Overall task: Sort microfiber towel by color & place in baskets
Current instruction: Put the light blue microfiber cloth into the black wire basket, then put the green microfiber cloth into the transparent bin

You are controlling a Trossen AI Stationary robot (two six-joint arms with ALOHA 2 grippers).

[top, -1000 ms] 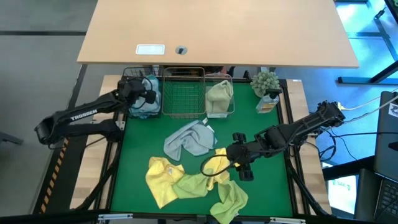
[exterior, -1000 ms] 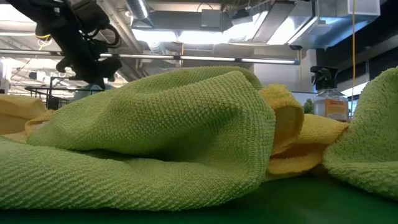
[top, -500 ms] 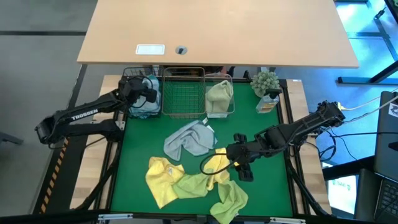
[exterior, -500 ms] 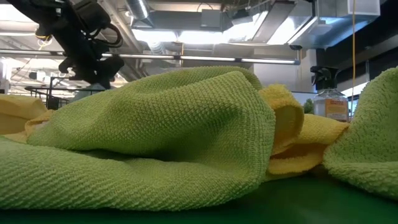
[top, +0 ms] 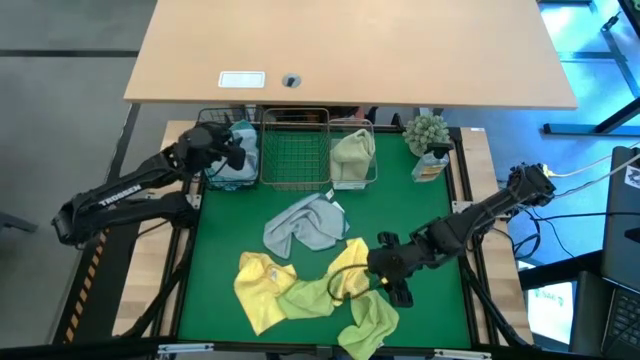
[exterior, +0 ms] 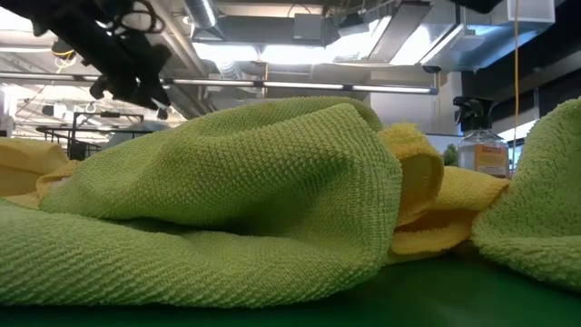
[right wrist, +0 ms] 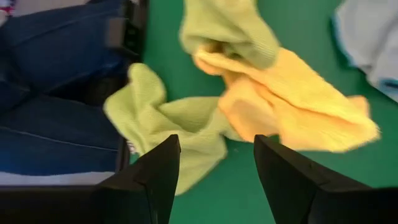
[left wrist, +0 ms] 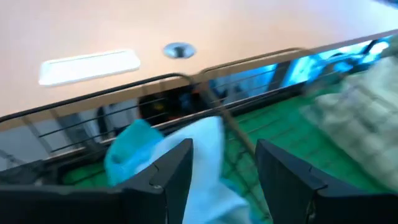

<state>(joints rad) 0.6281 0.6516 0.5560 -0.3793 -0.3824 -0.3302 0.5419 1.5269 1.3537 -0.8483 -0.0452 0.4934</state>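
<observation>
From above: heap of soft microfiber towels, yellow towel [top: 262, 288] and pale green towel [top: 368, 318] tangled near the front edge of the green mat [top: 440, 205], blue-grey towel [top: 305, 225] mid-mat. Back edge: black mesh basket [top: 226, 150] with blue cloth inside, empty silver mesh basket [top: 295, 150], clear basket [top: 352, 155] with a pale green one. Potted plant [top: 428, 135] in the back right corner.

Right gripper [top: 385, 283] beside the heap, left gripper [top: 232, 152] over the black basket.

Table level: just fuzzy limp folds, probably light and floppy, best pinched on a raised ridge.

Left wrist: fingers [left wrist: 165, 177] parted, nothing between.

Right wrist: fingers [right wrist: 152, 171] spread, empty, above the yellow cloth. Someone's jeans past the mat.
</observation>
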